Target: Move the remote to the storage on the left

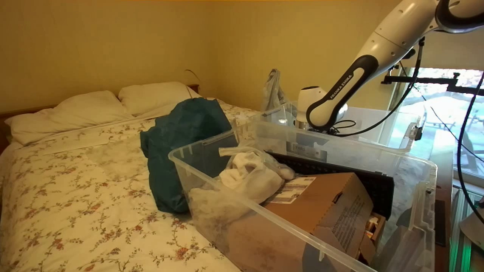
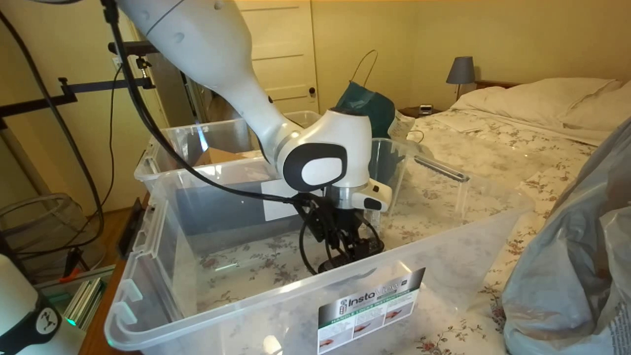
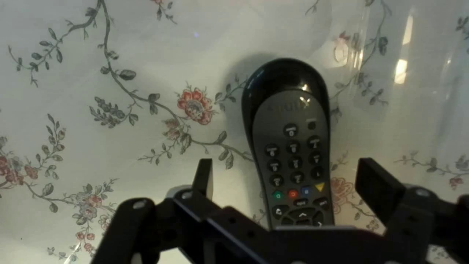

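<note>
floral bedspread (image 1: pixel 75 211) showed through the clear tub (image 2: pixel 256 315); its label (image 2: pixel 369 315) read "instaview" and "handle locks instruction", arm (image 1: pixel 383 49) read "franka emika"; gripper (image 3: pixel 287 178) was spread wide, straddling the black remote (image 3: pixel 289 146) inside the tub, "info" key (image 3: pixel 301 202) upside down

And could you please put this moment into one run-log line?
claw: open over remote; remote: ungrasped, face-up, lower end hidden in wrist view; location: inside clear InstaView-labelled tub

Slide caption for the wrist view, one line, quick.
The open gripper frames a black remote, buttons up, against a floral bedspread.
</note>
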Robot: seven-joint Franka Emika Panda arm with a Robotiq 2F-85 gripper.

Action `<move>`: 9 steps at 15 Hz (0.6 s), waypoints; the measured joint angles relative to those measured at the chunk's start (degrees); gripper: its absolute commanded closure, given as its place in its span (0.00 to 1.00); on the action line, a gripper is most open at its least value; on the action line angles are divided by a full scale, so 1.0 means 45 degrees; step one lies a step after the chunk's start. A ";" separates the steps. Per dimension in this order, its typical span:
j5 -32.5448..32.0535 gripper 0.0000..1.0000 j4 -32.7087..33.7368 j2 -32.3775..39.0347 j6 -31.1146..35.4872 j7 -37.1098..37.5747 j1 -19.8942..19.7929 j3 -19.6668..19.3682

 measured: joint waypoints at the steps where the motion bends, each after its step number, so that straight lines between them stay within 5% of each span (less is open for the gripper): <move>1: -0.0082 0.00 0.0207 0.0161 -0.0106 0.0032 0.0139 -0.0154; 3: -0.0236 0.00 0.0518 0.0470 -0.0328 0.0099 0.0432 -0.0423; 4: -0.0313 0.20 0.0609 0.0606 -0.0410 0.0108 0.0570 -0.0520; 9: -0.0675 0.55 0.0854 0.1095 -0.0581 0.0315 0.1129 -0.0793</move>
